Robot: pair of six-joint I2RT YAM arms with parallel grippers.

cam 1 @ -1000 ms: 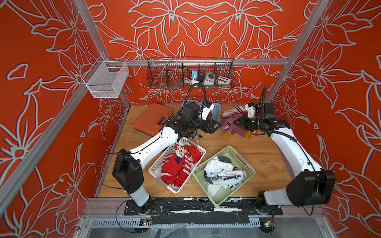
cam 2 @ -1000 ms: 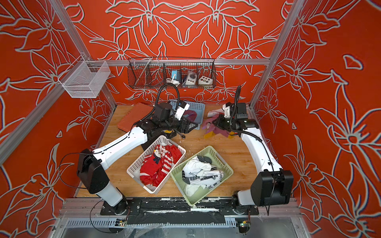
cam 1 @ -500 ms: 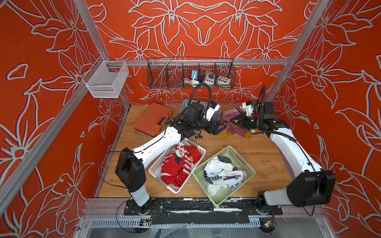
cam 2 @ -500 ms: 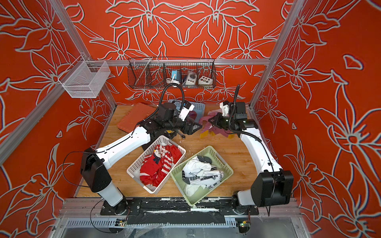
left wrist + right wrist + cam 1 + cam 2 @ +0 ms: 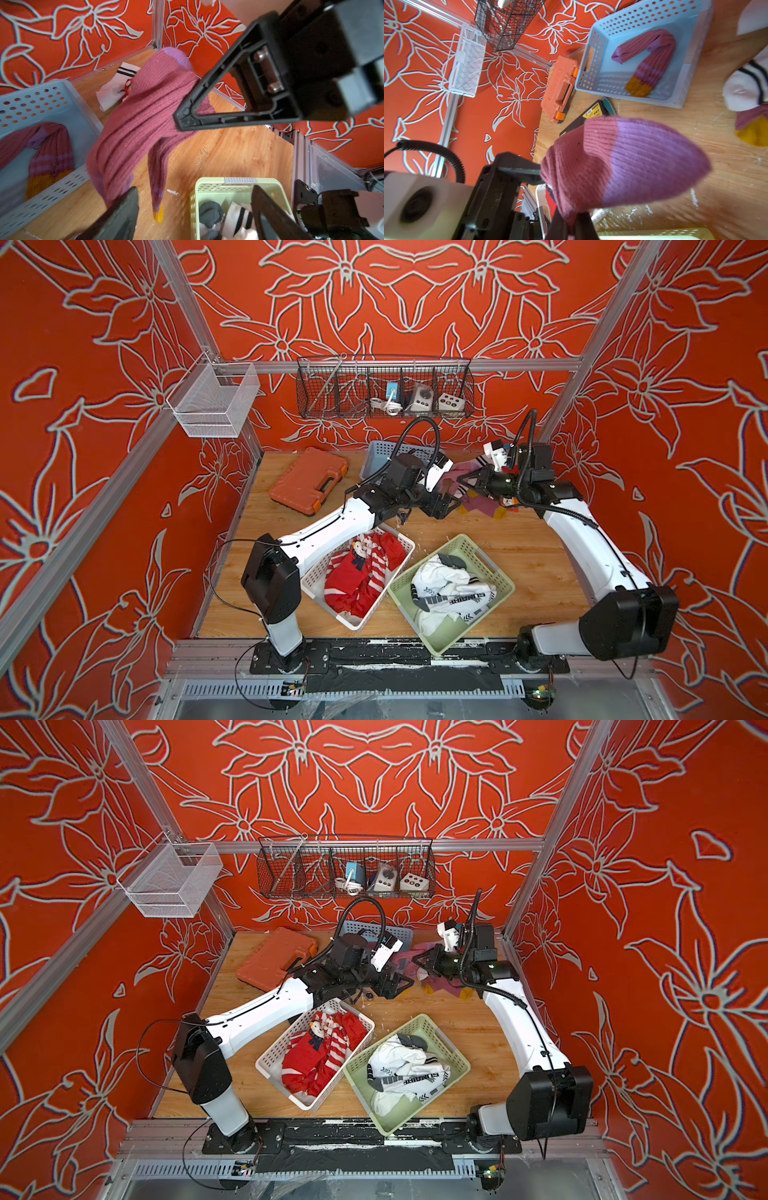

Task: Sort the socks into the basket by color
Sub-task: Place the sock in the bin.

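Note:
My right gripper (image 5: 459, 480) (image 5: 572, 226) is shut on a purple sock (image 5: 141, 116) (image 5: 623, 162), held in the air at the back of the table beside the blue basket (image 5: 376, 448). The sock's yellow-tipped end hangs down in front of my left gripper (image 5: 446, 506) (image 5: 195, 212), whose jaws stand open with nothing gripped. One purple sock (image 5: 652, 60) lies in the blue basket. Red socks (image 5: 357, 572) fill the white basket (image 5: 409, 543). White socks (image 5: 453, 589) lie in the green basket (image 5: 469, 545). More purple socks (image 5: 482, 506) and a white striped sock (image 5: 112, 93) lie loose on the table.
An orange tool case (image 5: 309, 481) lies at the back left of the wooden table. A black wire rack (image 5: 384, 385) and a white mesh basket (image 5: 212, 400) hang on the frame above. A black and yellow tool (image 5: 593, 110) lies near the blue basket.
My left gripper has moved right and its jaws have opened a little wider. My right gripper has carried the purple sock left, so the two grippers now nearly meet.

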